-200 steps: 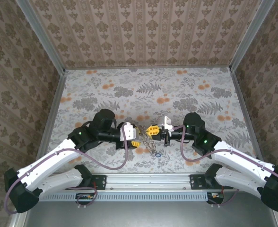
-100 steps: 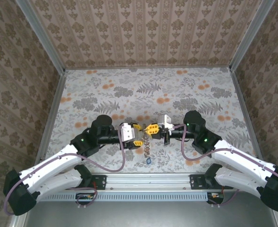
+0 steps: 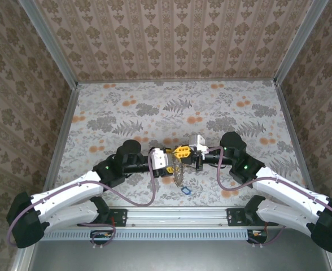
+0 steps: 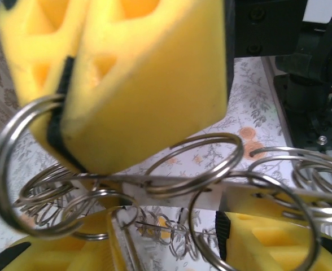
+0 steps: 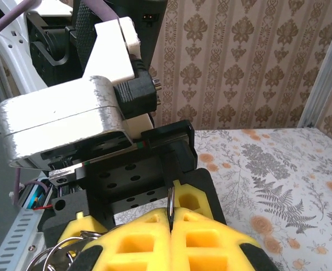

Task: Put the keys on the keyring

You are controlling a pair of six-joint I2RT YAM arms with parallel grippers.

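The silvery loop of chained metal rings (image 3: pixel 180 168) hangs near the middle of the near edge of the flowery table (image 3: pixel 154 107), a small blue-headed key (image 3: pixel 184 190) at its bottom. The right claw (image 5: pixel 170 220) pinches one ring. The left claw (image 3: pixel 170 162) is half spread; its grip I cannot tell.

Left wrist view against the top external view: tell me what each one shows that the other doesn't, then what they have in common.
Left wrist: the keyring up close, as separate wire loops linked together, lying right under one yellow finger. Top external: both arms whole, the left gripper meeting the right gripper over the table, and a blue-headed key at the chain's near end. Both: the keyring, yellow fingers, the floral table.
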